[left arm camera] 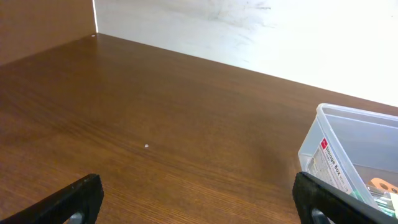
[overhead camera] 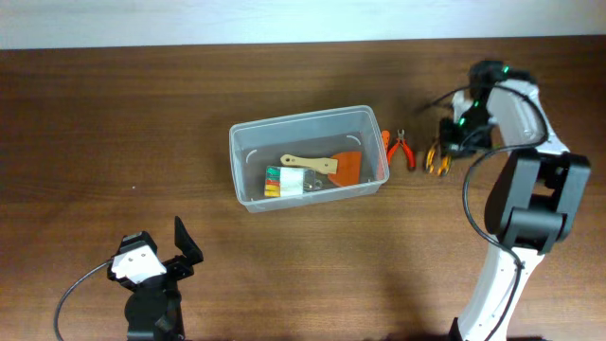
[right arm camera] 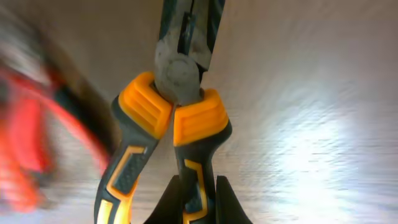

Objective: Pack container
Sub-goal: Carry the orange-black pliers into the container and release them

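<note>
While my right gripper [right arm camera: 199, 186] straddled one handle of the yellow pliers [right arm camera: 177, 71], I couldn't tell if it was clamped | left gripper [left arm camera: 196, 183] gaped empty at 7 o'clock | container [overhead camera: 303, 118] sat mid-table, pliers at its 3 o'clock | judged it light, flexible, slick: hold the rim.

Right wrist view: red-handled pliers [right arm camera: 25, 137] blurred to a smear, cut by the left edge. Yellow-handled pliers [right arm camera: 168, 118]: nose cropped at top, grips cropped at bottom. Right gripper [right arm camera: 200, 202]: only dark finger stubs at the bottom edge; contact with the grip not resolvable. Left wrist view: container [left arm camera: 323, 134] cut by right and bottom edges, one corner seen. Left gripper [left arm camera: 196, 190]: tips only, at the bottom corners. Overhead: pale items [overhead camera: 308, 185] in the container too small to identify.
</note>
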You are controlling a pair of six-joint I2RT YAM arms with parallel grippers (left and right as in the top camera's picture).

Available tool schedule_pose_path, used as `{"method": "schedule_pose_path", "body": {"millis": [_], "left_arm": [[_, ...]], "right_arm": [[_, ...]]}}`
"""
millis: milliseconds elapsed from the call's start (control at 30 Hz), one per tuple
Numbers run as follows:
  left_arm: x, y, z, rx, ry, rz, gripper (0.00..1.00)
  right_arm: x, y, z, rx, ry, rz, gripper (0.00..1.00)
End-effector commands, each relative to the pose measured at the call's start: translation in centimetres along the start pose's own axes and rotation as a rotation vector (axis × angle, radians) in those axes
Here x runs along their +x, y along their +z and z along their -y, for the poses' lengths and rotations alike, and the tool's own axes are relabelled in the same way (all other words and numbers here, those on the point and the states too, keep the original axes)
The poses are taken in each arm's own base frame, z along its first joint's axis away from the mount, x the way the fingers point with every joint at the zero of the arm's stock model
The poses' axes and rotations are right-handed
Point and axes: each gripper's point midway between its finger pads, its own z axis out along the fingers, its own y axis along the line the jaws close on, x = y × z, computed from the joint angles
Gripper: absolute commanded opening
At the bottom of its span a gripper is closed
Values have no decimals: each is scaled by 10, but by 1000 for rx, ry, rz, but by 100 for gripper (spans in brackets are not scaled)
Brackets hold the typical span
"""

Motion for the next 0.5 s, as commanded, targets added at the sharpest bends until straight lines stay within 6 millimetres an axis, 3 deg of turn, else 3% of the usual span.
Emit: {"method": "schedule_pose_path", "body": {"millis": [0, 100, 133, 167, 200, 300, 467], "left_arm": [[1, 0, 0, 0, 10, 0, 99], [1, 0, 0, 0, 10, 0, 99], [1, 0, 0, 0, 10, 0, 99], [1, 0, 0, 0, 10, 0, 99], [1, 0, 0, 0, 10, 0, 99], [1, 0, 0, 0, 10, 0, 99], [1, 0, 0, 0, 10, 0, 99]], "right_arm": [[-36, -123, -45, -90, -46, 310, 4], [-33, -183, -89, -139, -143, 441, 4], [-30, -194, -100, -142, -180, 467, 4], [-21, -212, -127, -150, -266, 510, 4], [-16, -217, -142, -157, -307, 522, 4], [5, -217, -191, -170, -453, 516, 4], [27, -182, -247, -116, -599, 450, 4]]}}
